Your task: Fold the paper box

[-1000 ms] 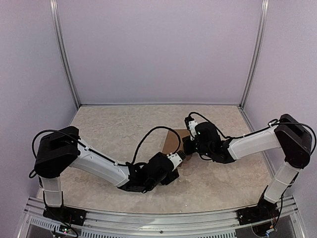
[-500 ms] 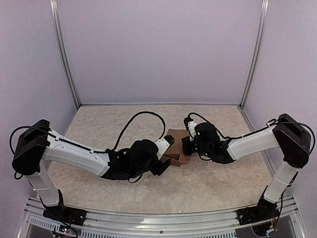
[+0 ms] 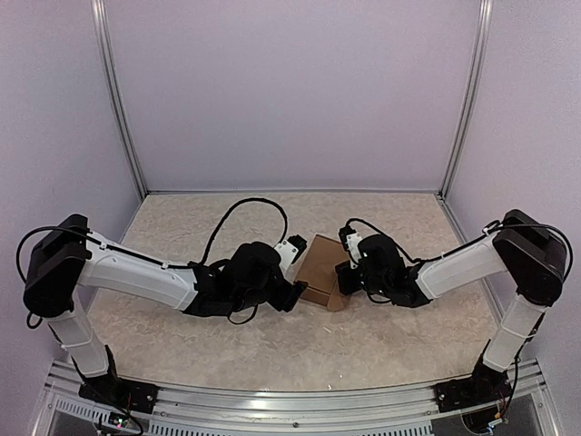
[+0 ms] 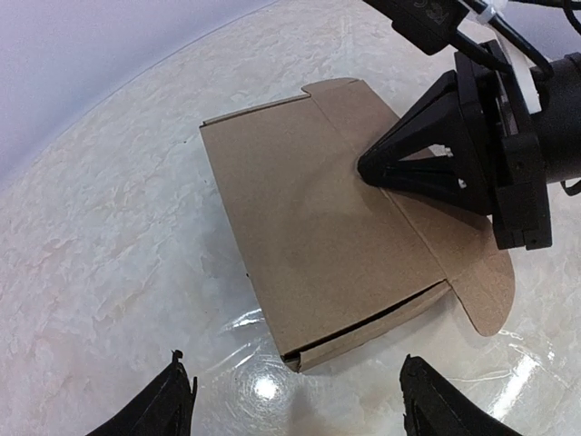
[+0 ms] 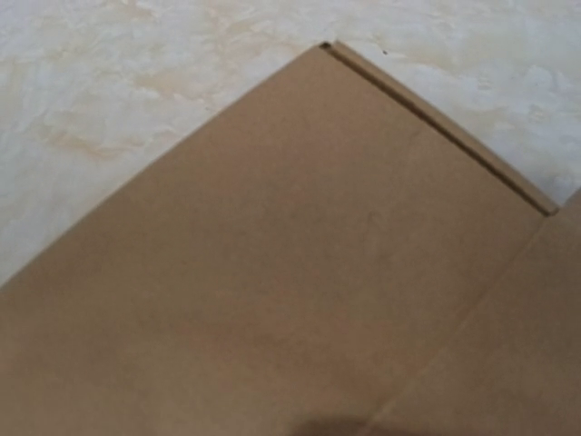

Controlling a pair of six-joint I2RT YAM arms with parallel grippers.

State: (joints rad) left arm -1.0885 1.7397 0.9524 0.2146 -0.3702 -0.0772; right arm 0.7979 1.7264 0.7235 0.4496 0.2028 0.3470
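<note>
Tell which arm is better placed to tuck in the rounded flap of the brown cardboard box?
Right, probably. The left fingers stand open and free facing the brown cardboard box; the right fingers are shut, pressing down on it beside the rounded flap.

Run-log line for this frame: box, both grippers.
paper box: lid down, rounded tab sticking out | left gripper: open, clear of box | right gripper: shut, tip on lid

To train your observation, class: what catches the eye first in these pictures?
The brown paper box lies closed on the table, one rounded tab sticking out. The right tool, shut to a point, rests on its lid; the left tool stands open beside it.
</note>
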